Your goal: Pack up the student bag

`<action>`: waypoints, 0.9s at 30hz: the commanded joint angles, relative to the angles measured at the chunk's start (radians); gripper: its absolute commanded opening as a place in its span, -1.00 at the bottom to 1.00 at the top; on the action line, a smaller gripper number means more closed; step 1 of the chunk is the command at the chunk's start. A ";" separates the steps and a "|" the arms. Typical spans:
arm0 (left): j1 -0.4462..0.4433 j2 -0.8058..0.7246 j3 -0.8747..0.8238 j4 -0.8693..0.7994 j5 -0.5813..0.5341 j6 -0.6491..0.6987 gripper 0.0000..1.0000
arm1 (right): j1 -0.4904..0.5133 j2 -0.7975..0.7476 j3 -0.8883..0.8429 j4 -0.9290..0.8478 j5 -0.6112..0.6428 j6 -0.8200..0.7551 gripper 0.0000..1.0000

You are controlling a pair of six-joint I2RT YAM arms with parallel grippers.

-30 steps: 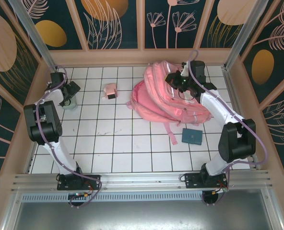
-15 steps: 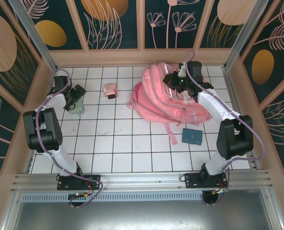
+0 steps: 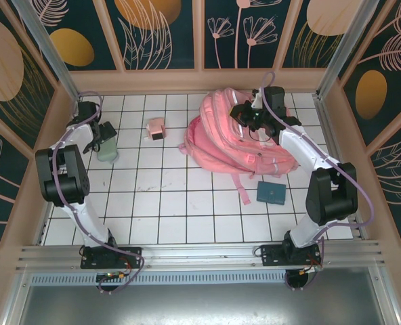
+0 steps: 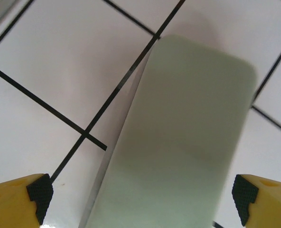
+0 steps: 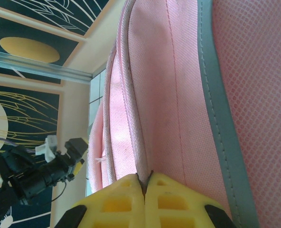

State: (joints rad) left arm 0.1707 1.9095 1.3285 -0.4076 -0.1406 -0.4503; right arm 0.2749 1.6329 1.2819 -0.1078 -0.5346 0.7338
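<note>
While the right tool is pinched shut on a seam fold of the bag, the left tool stands wide. Its pads sit either side of a pale green case lying flat on the tabletop. The bag lies at the far right of the tabletop, long axis diagonal from far centre to near right. One strap trails toward the near edge. A dark book lies just beside the bag's near side.
</note>
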 commanded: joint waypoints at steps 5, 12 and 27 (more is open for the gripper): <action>0.000 0.052 0.009 -0.010 0.027 0.077 0.97 | 0.005 0.008 0.033 0.078 -0.068 -0.021 -1.00; 0.000 0.003 0.001 0.003 0.068 0.066 0.97 | 0.002 0.022 0.042 0.077 -0.075 -0.020 -1.00; 0.000 0.074 -0.005 -0.003 0.031 0.103 0.97 | 0.002 0.046 0.057 0.085 -0.097 -0.019 -1.00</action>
State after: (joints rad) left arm 0.1680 1.9350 1.3239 -0.3939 -0.0799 -0.3737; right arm 0.2749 1.6768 1.2896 -0.0925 -0.5785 0.7315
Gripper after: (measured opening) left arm 0.985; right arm 0.064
